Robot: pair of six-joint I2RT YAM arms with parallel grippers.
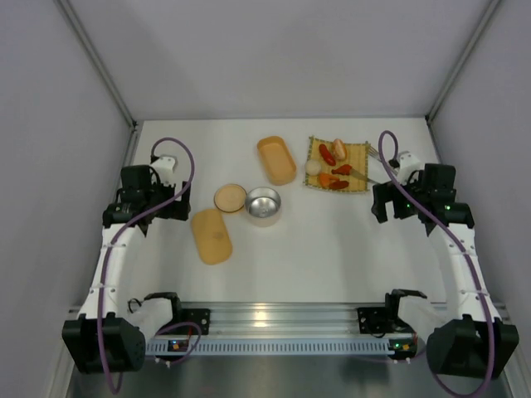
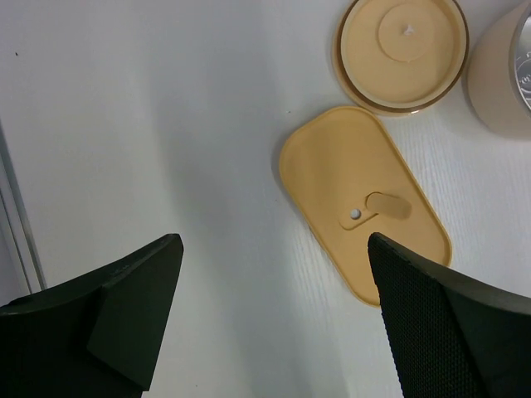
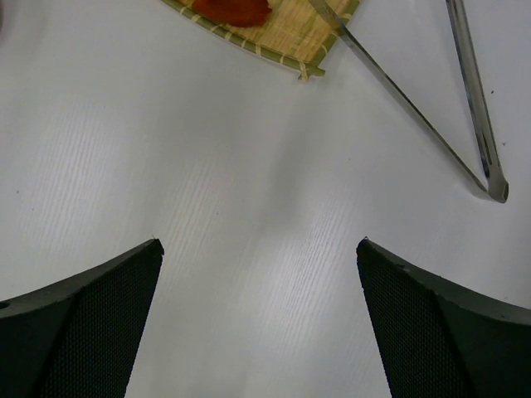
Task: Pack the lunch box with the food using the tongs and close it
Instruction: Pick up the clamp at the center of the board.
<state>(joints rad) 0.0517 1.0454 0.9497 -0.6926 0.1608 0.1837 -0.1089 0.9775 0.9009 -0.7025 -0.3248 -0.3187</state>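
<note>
The lunch box (image 1: pixel 276 159), an open oval orange tub, sits at the table's back centre. Its flat oval lid (image 1: pixel 211 235) (image 2: pixel 365 211) lies to the front left. The food (image 1: pixel 327 154) rests on a yellow woven mat (image 1: pixel 337 164) (image 3: pixel 282 29): red sausage pieces, orange pieces and a cream ball (image 1: pixel 313 167). A red piece (image 3: pixel 232 10) shows at the right wrist view's top edge. The tongs (image 1: pixel 363 174) (image 3: pixel 415 108) lie partly on the mat, their joined end off its right side. My left gripper (image 1: pixel 177 204) (image 2: pixel 274 249) is open, just left of the lid. My right gripper (image 1: pixel 383 203) (image 3: pixel 259 245) is open over bare table, short of the tongs.
A round tan lid (image 1: pixel 230 199) (image 2: pixel 401 50) and a round metal-lined container (image 1: pixel 263 205) (image 2: pixel 506 83) stand between the oval lid and the lunch box. Grey walls close in the table (image 1: pixel 332 249) on three sides.
</note>
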